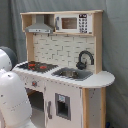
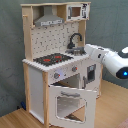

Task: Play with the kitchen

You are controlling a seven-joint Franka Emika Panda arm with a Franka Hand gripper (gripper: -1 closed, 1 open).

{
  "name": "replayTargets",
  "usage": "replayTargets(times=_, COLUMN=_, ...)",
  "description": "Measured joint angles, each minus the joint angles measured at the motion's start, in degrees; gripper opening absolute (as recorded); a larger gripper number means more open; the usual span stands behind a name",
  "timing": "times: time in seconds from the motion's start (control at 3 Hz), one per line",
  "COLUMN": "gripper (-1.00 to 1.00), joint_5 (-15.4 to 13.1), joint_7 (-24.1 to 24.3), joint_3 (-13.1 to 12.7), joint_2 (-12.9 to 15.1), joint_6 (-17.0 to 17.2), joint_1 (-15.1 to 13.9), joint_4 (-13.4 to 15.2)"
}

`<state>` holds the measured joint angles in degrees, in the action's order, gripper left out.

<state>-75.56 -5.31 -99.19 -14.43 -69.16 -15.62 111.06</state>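
The kitchen [image 1: 65,85], a tall toy of light wood and white panels, stands upright in both exterior views. It has a black-red stovetop [image 1: 35,65], a sink [image 1: 72,74], a black faucet [image 1: 85,59] and a grey hood [image 1: 40,27]. In the second exterior view the kitchen [image 2: 37,75] has its windowed oven door [image 2: 70,105] hanging open. My white arm [image 2: 107,57] reaches in from the second exterior view's right, in front of the sink side. The same arm [image 1: 12,100] fills the lower left of the first exterior view. The gripper shows in the second exterior view.
A grey curtain [image 1: 117,45] hangs behind the toy. The wooden floor [image 2: 15,117] lies in front of it. A white cupboard door with a small window [image 1: 62,106] is closed under the sink. A toy microwave [image 1: 75,22] sits on the top shelf.
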Motion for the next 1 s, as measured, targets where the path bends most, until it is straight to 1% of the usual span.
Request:
replayTargets(times=0.33, gripper=1.0, joint_5=-4.68, joint_7=-0.74, joint_3=-0.69, joint_2=-3.28, joint_6=-2.38, joint_1=-0.3, joint_4=1.66)
replayTargets(times=0.67, gripper=1.0, joint_5=-7.85, joint_7=-1.41, joint_3=-0.78, joint_2=-6.23, joint_6=-7.09, joint_1=-1.31, joint_4=2.83)
replayTargets(times=1.0, gripper=1.0, joint_5=-8.98, joint_7=-2.38, joint_3=-1.42, joint_2=-8.59, joint_6=-11.78, joint_1=-2.92, joint_4=3.33)
